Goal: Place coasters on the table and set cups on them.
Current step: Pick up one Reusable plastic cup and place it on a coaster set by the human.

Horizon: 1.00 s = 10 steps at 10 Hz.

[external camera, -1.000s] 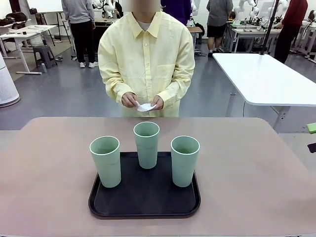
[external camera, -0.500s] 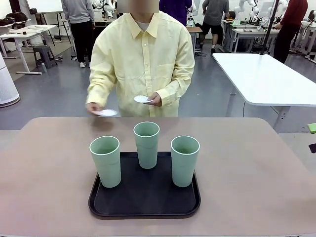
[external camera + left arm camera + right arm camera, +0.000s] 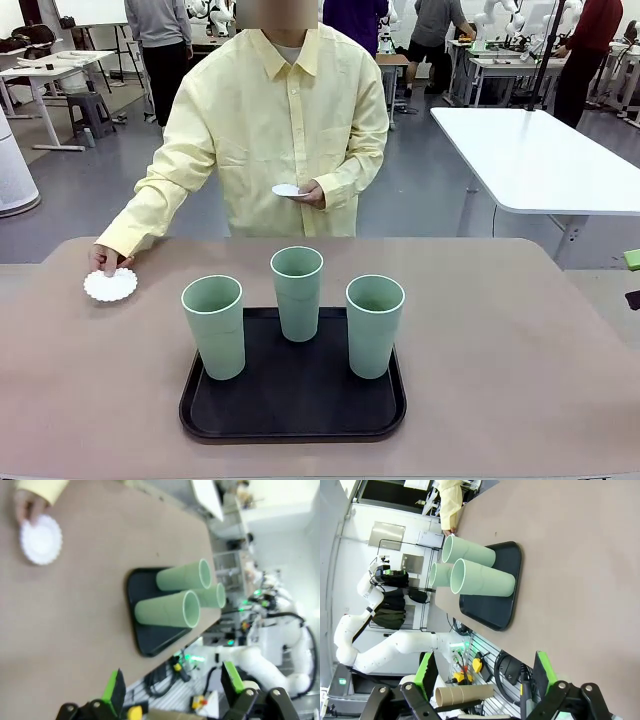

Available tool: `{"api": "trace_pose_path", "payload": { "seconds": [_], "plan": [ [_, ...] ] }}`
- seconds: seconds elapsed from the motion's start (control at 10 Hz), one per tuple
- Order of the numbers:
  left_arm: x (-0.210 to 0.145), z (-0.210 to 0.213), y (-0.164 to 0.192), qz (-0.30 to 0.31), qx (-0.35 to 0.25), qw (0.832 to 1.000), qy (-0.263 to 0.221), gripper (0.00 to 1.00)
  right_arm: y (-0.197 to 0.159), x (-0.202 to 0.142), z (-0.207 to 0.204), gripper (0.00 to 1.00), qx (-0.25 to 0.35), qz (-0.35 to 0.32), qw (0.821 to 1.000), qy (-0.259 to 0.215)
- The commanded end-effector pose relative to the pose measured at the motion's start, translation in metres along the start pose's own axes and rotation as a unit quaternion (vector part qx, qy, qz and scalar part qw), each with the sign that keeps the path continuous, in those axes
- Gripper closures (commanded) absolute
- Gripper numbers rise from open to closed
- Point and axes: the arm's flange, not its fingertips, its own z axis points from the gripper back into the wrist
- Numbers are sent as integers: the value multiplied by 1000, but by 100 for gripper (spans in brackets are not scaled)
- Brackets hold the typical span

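Observation:
Three mint-green cups [image 3: 213,325] [image 3: 297,292] [image 3: 374,325] stand upright on a black tray [image 3: 293,400] in the middle of the beige table [image 3: 520,360]. The person's hand [image 3: 103,260] presses one white scalloped coaster [image 3: 110,285] onto the table at the far left. Their other hand holds more coasters [image 3: 287,190] at chest height. In the left wrist view the coaster [image 3: 41,539] lies at the top left, and my left gripper [image 3: 172,685] is open, well back from the cups [image 3: 167,610]. My right gripper [image 3: 482,672] is open too, off the table's side, away from the cups [image 3: 480,582].
A white table [image 3: 530,160] stands beyond the far right corner. A green pad of my right gripper [image 3: 631,259] shows at the front view's right edge. Bare tabletop lies on both sides of the tray. A cardboard tube [image 3: 462,694] lies below the table's edge.
The person took a coaster from the stack held at their chest, reached out to the picture's left and laid it on the table. Neither gripper has moved.

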Motion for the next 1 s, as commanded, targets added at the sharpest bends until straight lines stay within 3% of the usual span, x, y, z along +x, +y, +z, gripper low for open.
{"api": "trace_pose_path", "payload": {
  "seconds": [0.0,0.2,0.4,0.6,0.7,0.8,0.9],
  "plan": [
    [44,-14,-20,-105,44,990,88,0,-1,0,0,0,4,2,1000,2],
    [74,-38,-52,-199,113,959,165,0,-1,0,0,0,4,2,1000,2],
    [57,-69,-75,-320,183,887,277,0,-1,0,0,0,4,2,1000,2],
    [23,-106,-86,-410,232,822,321,0,-1,0,0,0,4,2,1000,2],
    [3,-120,-91,-444,237,796,335,0,-1,0,0,0,4,2,1000,2],
    [-14,-128,-95,-470,236,786,326,0,-1,0,0,0,4,2,1000,2],
    [-24,-126,-105,-449,206,832,252,0,-1,0,0,0,4,2,1000,2]
  ]
}}
